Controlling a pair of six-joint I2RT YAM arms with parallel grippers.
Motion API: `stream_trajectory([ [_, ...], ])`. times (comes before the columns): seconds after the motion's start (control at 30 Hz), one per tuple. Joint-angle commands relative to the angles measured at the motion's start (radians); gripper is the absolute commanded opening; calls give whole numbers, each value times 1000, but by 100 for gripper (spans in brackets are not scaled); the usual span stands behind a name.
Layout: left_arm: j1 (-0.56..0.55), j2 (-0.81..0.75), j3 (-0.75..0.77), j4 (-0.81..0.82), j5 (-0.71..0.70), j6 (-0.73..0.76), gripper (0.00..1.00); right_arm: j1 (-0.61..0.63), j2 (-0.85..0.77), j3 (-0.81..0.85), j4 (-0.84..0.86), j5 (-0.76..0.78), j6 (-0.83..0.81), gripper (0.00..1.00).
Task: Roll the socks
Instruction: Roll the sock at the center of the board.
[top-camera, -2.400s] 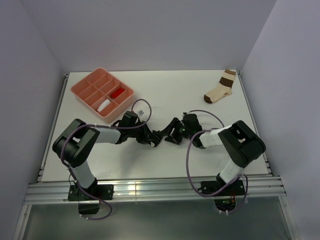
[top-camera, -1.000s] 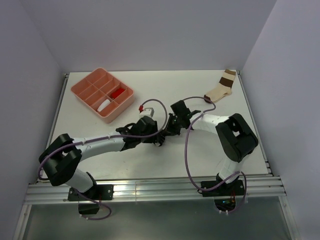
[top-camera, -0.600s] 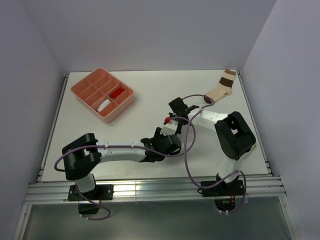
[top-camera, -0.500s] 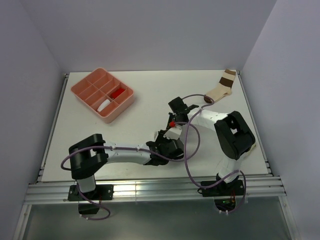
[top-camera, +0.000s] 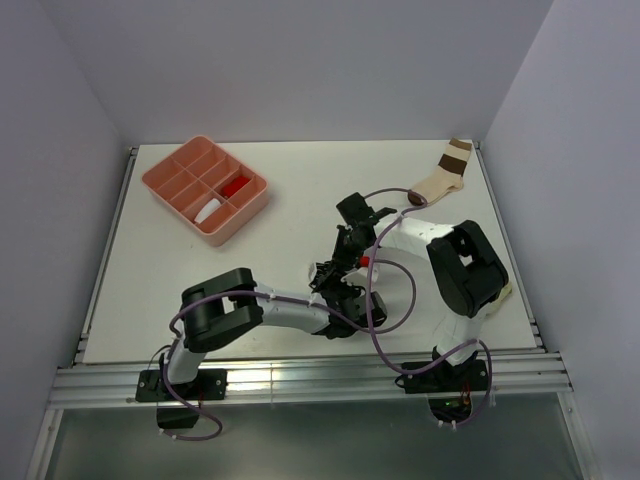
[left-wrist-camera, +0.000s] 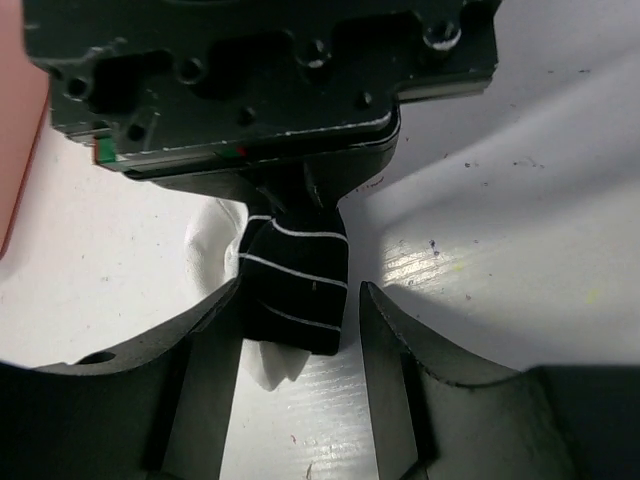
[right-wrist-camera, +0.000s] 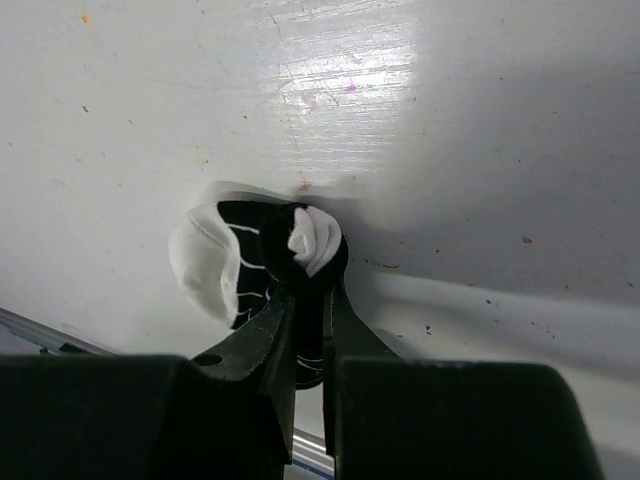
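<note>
Well right of tray (top-camera: 244, 218), striped sock (right-wrist-camera: 262, 258) sits part-rolled, pinched by right gripper (right-wrist-camera: 308, 288); left gripper (left-wrist-camera: 298, 305) spread astride it; white sock (top-camera: 208, 211) and red sock (top-camera: 236, 186) in tray look done.

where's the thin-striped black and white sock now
Middle of the top view: the black-and-white thin-striped sock is pinched in the right gripper, with the open left gripper straddling it.

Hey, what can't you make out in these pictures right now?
Left wrist view: the upper end of the striped sock is hidden behind the body of the right gripper.
Right wrist view: the sock's lower part sits behind that gripper's own fingers.
Top view: the sock is covered by the right gripper and the left gripper.
Top view: the white thing and red thing in the tray are too small to identify.
</note>
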Motion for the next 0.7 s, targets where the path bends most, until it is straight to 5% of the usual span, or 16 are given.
stream_trajectory([
  [0.0,-4,28,36,-7,-57,13,53,3,28,18,-54,23,-26,0],
  [0.17,-4,71,54,-53,-70,-21,47,5,33,14,-49,15,-28,0],
  [0.5,2,16,-4,-186,-8,-202,1,2,-15,-55,118,-63,21,0],
  [0.67,44,-116,-127,-96,143,-222,1,-3,-87,-120,271,-100,70,19],
])
